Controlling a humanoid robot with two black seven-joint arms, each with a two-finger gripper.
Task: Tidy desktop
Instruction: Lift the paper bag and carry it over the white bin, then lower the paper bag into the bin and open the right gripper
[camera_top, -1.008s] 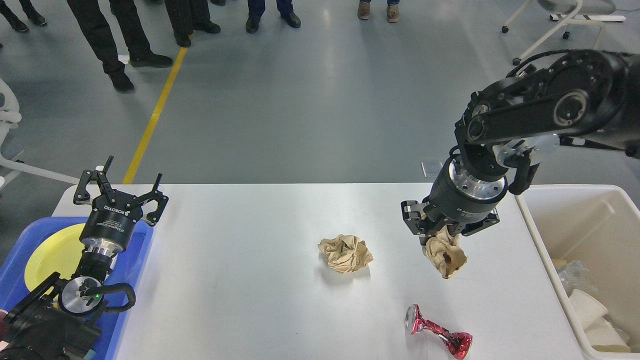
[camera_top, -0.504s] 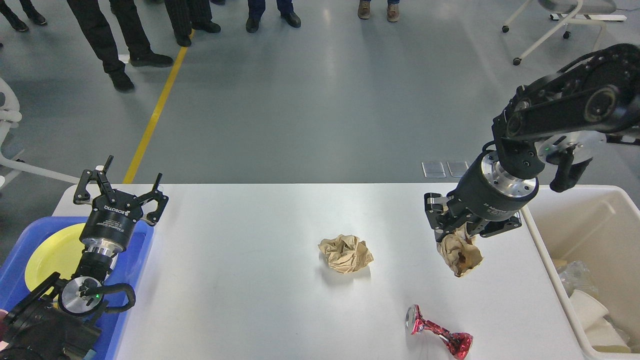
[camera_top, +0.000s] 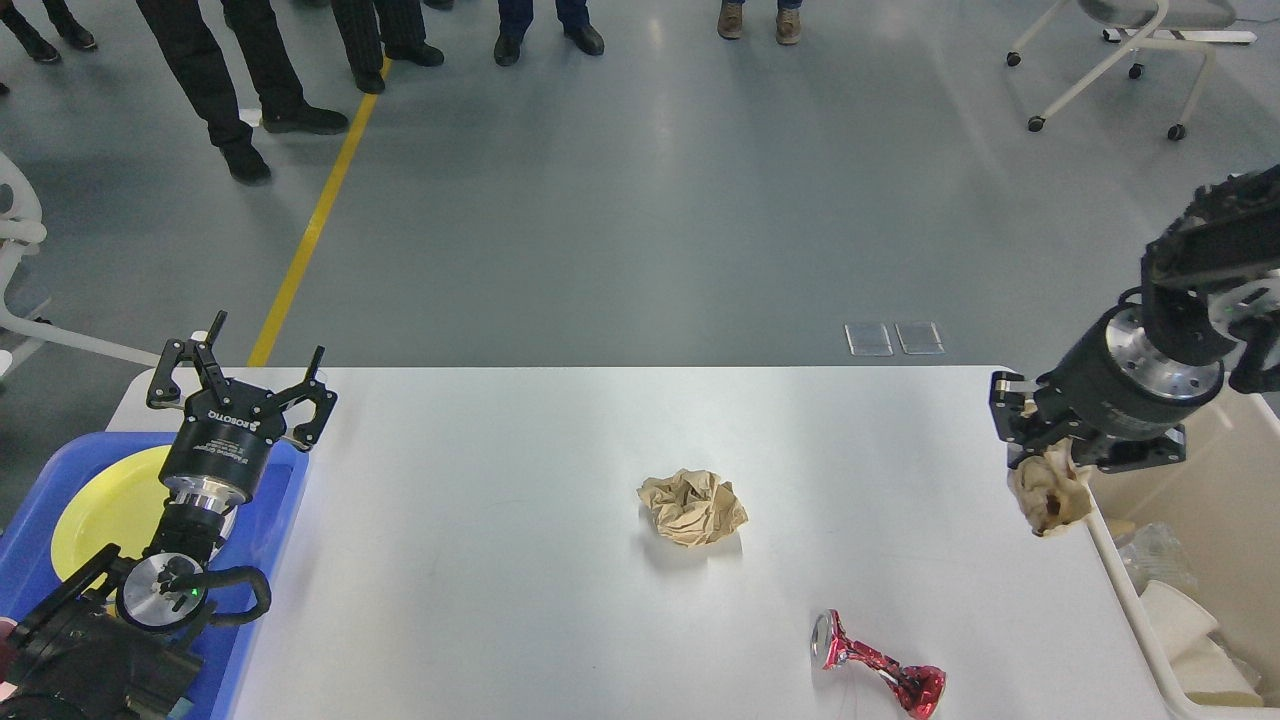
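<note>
Head view. The desktop (camera_top: 480, 560) fills the lower middle of the frame and is taken as the landmark.

Right gripper (camera_top: 1050, 470): held above the desktop's right edge, fingers clamped together on a wad of brown paper (camera_top: 1048, 495). The wad is hung clear of the surface, right at the boundary with the beige bin (camera_top: 1120, 570). The bin is butted against the desktop's right side; white cups (camera_top: 1185, 625) and clear plastic are seen inside it.

Left gripper (camera_top: 243, 372): held over the desktop's far-left corner, fingers spread apart, nothing between them. Below it, at the desktop's left end, a blue tray (camera_top: 285, 500) is seen with a yellow plate (camera_top: 105, 510) in it.

On the desktop: a second crumpled brown paper ball (camera_top: 692, 507) is lying roughly at centre, well apart from both grippers. A crushed red can (camera_top: 878, 665) is lying near the front edge, right of centre, on its side.

Beyond the desktop's far edge: grey floor, a yellow line (camera_top: 310, 225), several people's legs and shoes (camera_top: 240, 90), and a wheeled chair (camera_top: 1110, 50) at the far right.
</note>
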